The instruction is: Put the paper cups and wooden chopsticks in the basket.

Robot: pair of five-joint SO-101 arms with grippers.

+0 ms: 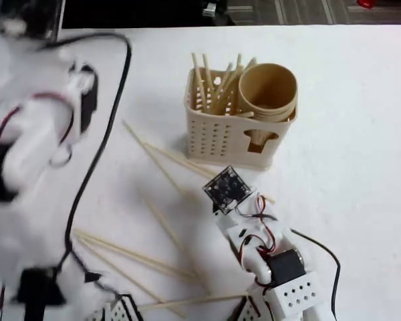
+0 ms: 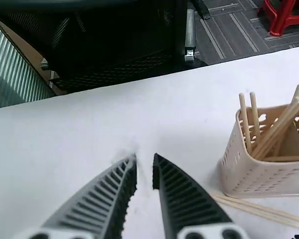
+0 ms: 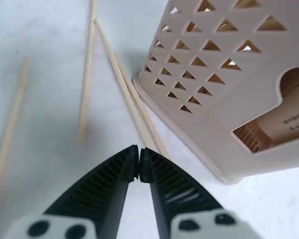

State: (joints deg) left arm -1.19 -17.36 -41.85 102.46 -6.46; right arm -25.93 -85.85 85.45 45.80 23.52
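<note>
Standing upright toward the far side of the white desk (image 1: 361,134), the cream perforated basket (image 1: 220,140) holds a stack of paper cups (image 1: 267,90) at one end, mouths up. A bundle of wooden chopsticks (image 1: 214,87) leans in the other end, tips poking above the rim. More loose chopsticks (image 1: 134,257) lie flat on the desk on the near side of the basket: a pair close to its front wall, one slanting away from it, and several crossing each other nearer the arms' bases. The right arm (image 1: 254,234) stretches from the near edge toward the basket's front wall. The right jaws are closed, tips touching, low over the desk just beside the basket's corner. The near ends of the pair of chopsticks (image 3: 132,104) run under them; the jaws pinch no stick. Through the basket's handle cut-out the side of the paper cups (image 3: 289,124) shows. The left arm (image 1: 33,147) is at the left of the desk, with a black cable (image 1: 100,147) trailing beside it. The left jaws are slightly parted with nothing between them, above bare desk and well apart from the basket (image 2: 254,174), which stands off to one side of them
</note>
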